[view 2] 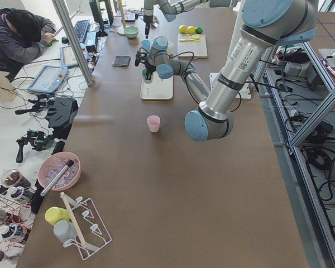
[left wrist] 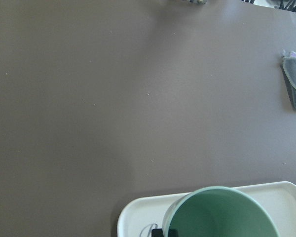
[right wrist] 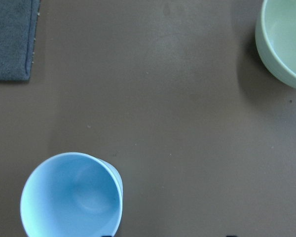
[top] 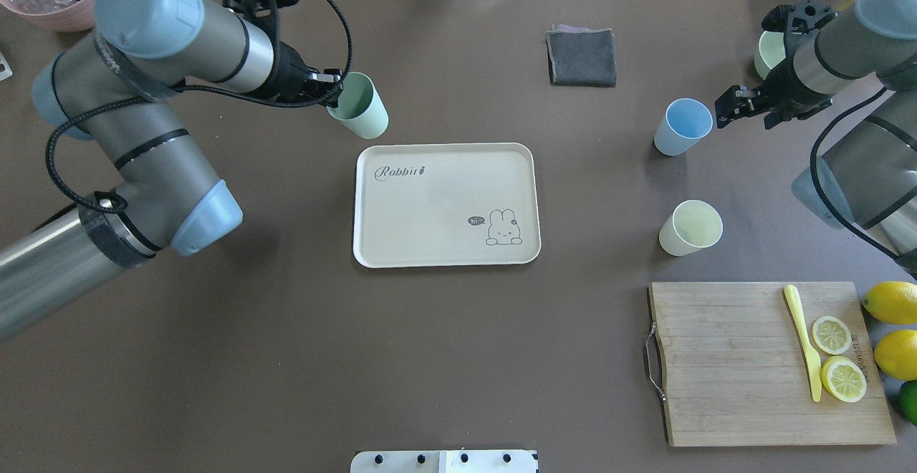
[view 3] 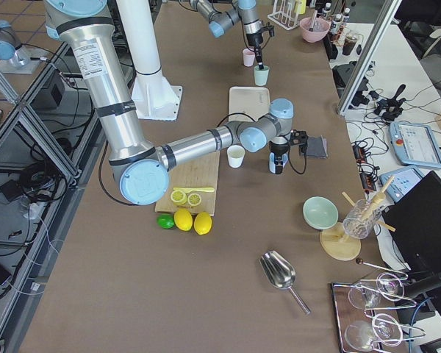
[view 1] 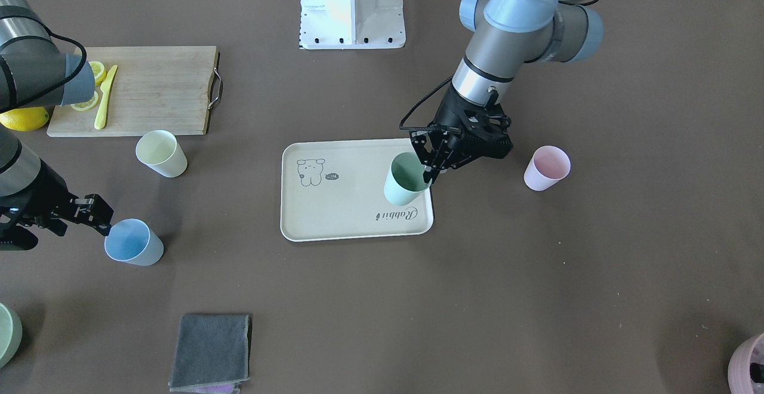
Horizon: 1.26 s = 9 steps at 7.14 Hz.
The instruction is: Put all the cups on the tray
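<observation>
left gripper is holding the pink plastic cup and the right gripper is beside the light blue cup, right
No: the front-facing view shows the left gripper holding the mint green plastic cup, not a pink one. The right gripper is beside the light blue cup.

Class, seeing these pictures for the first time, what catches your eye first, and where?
The left gripper holds a green cup by its rim over a corner of the cream tray, near its Rabbit script. The right gripper sits open beside a blue cup on the table.
</observation>
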Motion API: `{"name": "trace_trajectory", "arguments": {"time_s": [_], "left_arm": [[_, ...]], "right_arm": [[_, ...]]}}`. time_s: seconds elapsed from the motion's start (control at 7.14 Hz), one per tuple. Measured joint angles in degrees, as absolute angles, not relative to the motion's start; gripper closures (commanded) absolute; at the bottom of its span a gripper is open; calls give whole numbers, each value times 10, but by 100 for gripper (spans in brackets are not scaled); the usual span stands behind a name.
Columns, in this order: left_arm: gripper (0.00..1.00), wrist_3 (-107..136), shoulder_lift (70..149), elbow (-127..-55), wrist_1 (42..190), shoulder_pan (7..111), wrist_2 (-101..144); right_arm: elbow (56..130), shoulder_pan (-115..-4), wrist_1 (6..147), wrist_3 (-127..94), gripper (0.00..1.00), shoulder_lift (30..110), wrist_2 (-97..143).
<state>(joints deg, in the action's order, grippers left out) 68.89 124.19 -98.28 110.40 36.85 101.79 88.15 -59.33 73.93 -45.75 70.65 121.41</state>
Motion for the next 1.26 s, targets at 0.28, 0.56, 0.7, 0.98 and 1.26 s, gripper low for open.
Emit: {"name": "trace_trajectory", "arguments": {"time_s": [0.28, 0.56, 0.7, 0.98, 1.26], "left_arm": [[100, 702, 1239, -980, 1098, 311, 951], [100, 703, 1239, -965, 1097, 301, 937], [100, 703, 1238, -957, 1097, 299, 935], [100, 701, 1240, -943, 1097, 300, 934], [100, 699, 1242, -932, 1097, 310, 936]], "right_arm": [[858, -593, 740, -467, 23, 682, 1215], [841, -590, 739, -472, 28, 674, 1215], [836, -585, 738, -475, 36, 673, 1215], [835, -575, 737, -481, 65, 673, 1214], [836, -571, 737, -494, 65, 673, 1214]]}}
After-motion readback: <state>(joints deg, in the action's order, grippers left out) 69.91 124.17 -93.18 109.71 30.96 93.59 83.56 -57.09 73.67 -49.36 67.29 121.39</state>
